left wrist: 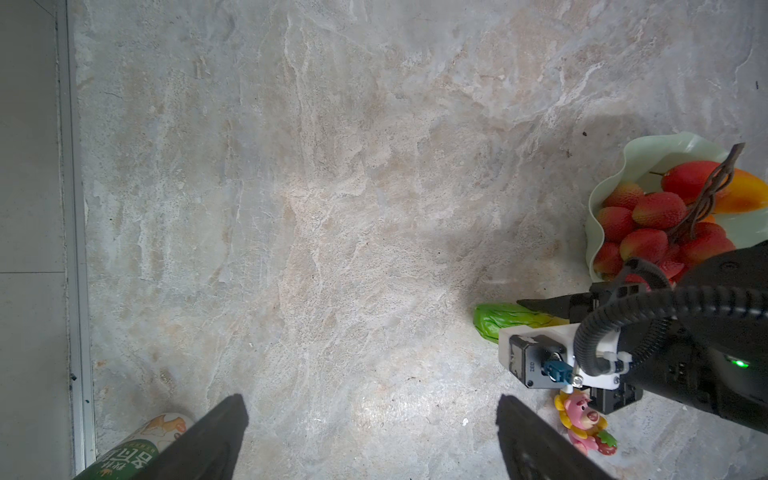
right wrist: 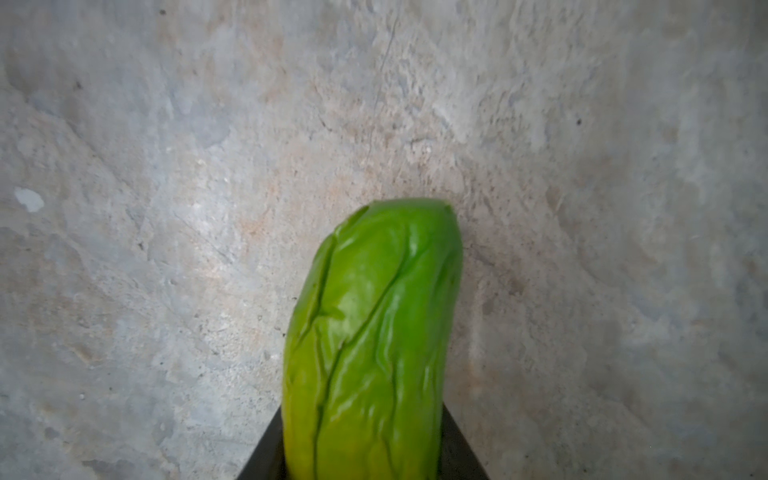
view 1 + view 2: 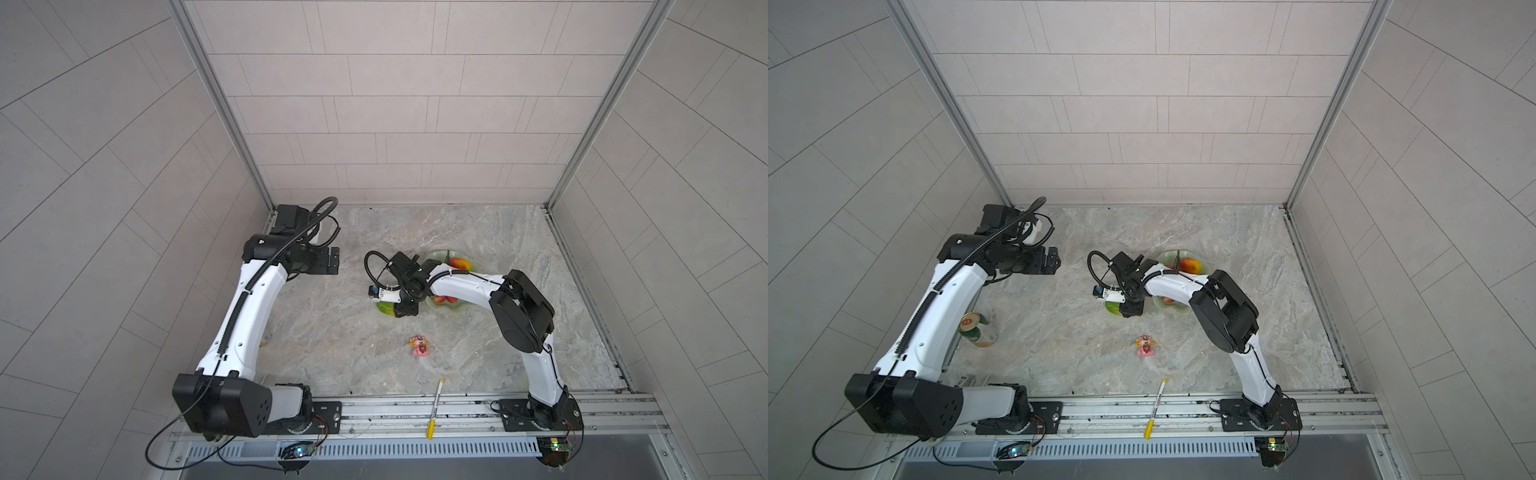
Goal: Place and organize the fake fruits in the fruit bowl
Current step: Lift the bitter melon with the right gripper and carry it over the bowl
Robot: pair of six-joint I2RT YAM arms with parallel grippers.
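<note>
An elongated green-to-yellow fruit [image 2: 374, 332] lies on the marble table just left of the fruit bowl [image 3: 440, 254], in both top views [image 3: 1112, 307]. My right gripper [image 2: 362, 411] reaches down over it, and its two black fingers press against the fruit's sides. The pale mint bowl [image 1: 648, 145] holds a red lychee bunch [image 1: 648, 224] with a brown stem and a red-yellow mango [image 3: 460, 263]. The right forearm crosses above the bowl and hides its middle. My left gripper [image 1: 370, 399] hovers open and empty at the far left [image 3: 328, 259].
A small pink figurine [image 3: 420, 346] stands in front of the bowl. A yellow-and-white pen [image 3: 434, 409] lies across the front rail. A green can [image 3: 978, 330] lies under the left arm by the left wall.
</note>
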